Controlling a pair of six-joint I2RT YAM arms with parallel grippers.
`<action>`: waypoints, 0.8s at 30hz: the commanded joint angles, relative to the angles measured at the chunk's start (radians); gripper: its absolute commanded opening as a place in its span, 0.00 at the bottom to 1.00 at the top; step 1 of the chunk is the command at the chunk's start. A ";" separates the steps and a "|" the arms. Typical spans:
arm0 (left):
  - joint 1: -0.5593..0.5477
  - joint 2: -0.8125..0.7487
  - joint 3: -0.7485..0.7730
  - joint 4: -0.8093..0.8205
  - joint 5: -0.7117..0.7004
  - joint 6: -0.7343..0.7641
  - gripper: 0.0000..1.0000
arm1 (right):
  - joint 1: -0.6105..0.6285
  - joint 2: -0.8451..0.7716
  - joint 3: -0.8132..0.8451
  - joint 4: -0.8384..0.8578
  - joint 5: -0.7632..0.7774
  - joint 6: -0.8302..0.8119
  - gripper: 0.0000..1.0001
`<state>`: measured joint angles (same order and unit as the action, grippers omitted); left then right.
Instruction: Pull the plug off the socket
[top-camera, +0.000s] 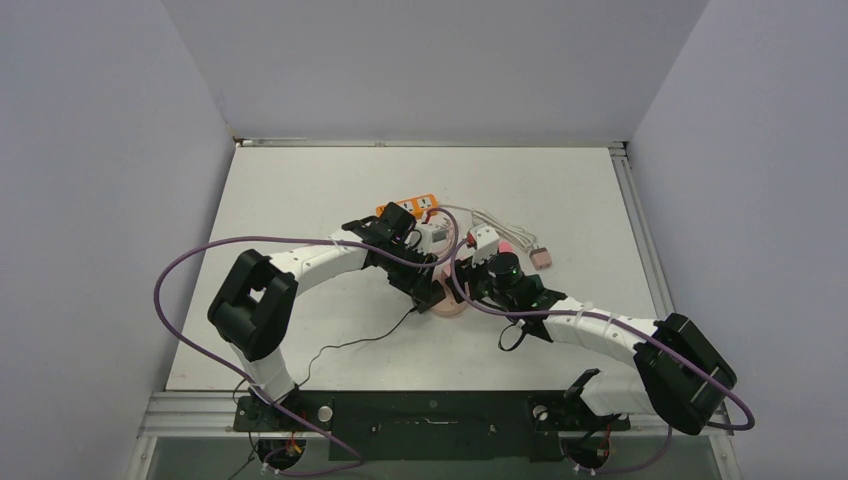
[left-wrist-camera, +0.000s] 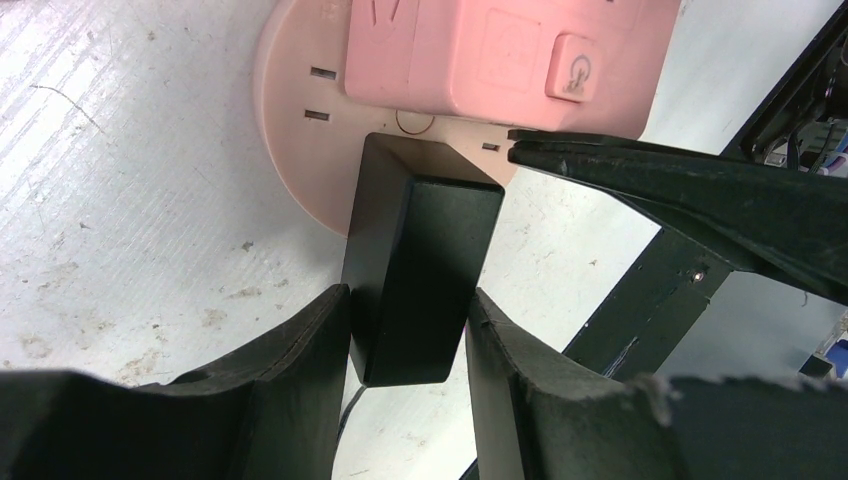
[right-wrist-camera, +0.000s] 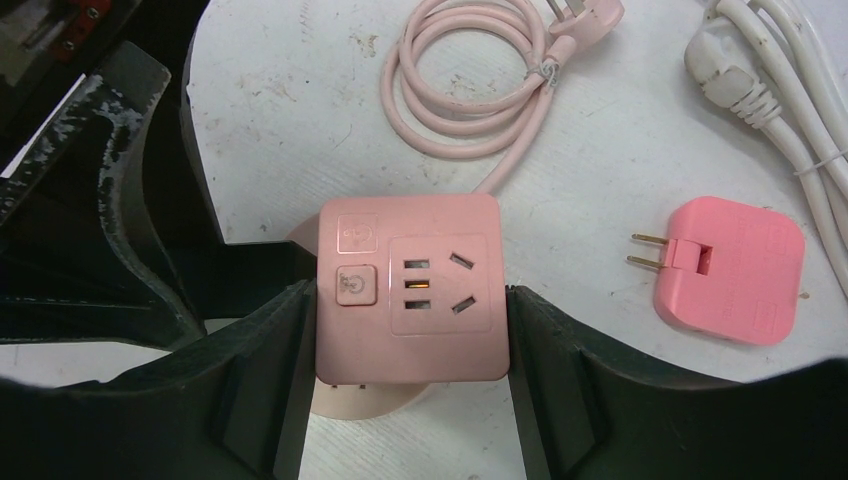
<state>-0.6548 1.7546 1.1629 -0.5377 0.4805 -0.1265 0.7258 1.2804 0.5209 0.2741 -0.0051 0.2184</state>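
Black plug, plain matte rectangular block, set end-on against round base of pink socket near middle of table. Pinched across long sides by left gripper. Cube-topped socket, button and slots uppermost, clamped by right gripper.

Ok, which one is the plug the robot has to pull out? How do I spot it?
In the middle of the white table sits a pink cube socket on a round base. The plug is the black block sticking out of that base, squeezed in the left gripper. The loose plug nearby is flat and pink.
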 joint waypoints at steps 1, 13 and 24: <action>0.030 0.023 0.001 -0.065 -0.148 0.005 0.00 | -0.012 -0.030 0.018 0.058 -0.003 0.011 0.05; 0.031 0.026 0.003 -0.067 -0.144 0.005 0.00 | 0.046 -0.004 0.032 0.045 0.078 -0.019 0.05; 0.031 0.023 0.006 -0.067 -0.144 0.004 0.00 | 0.080 0.024 0.042 0.052 0.092 -0.031 0.05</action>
<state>-0.6544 1.7542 1.1633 -0.5495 0.4740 -0.1207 0.7940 1.3010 0.5282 0.2924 0.0822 0.1944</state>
